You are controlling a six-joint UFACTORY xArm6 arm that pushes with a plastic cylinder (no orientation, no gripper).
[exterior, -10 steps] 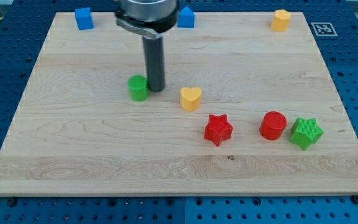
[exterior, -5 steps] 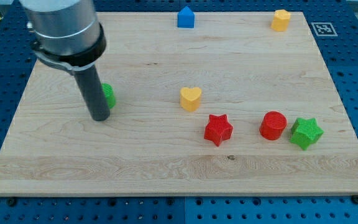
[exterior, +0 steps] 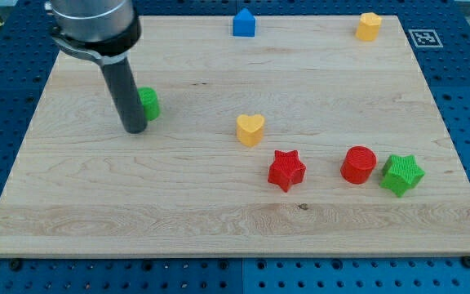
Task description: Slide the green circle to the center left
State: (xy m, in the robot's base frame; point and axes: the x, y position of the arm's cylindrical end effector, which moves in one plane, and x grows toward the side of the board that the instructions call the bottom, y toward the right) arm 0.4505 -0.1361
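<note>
- Six blocks show in full on the wooden surface (exterior: 219, 212), and a seventh, the green circle (exterior: 148, 104), is half hidden behind our rod.
- We count two green blocks: the green circle at the view's left, above mid-height, and a green star (exterior: 402, 174) at the view's lower right.
- We count two red blocks: a red star (exterior: 286, 170) below the centre and a red cylinder (exterior: 358, 164) just left of the green star, close to it but apart.
- We count two yellow blocks: a yellow heart (exterior: 250, 129) near the middle and a yellow block (exterior: 369, 25) at the view's top right, its shape hard to make out.
- We count one blue block (exterior: 244, 23), house-like, at the top edge, right of our arm.
- My tip (exterior: 135, 129) rests on the surface at the green circle's lower left, right against it or very nearly; we cannot tell whether they touch.
- We carry no fingers, only the one rod, so nothing is grasped or released.
</note>
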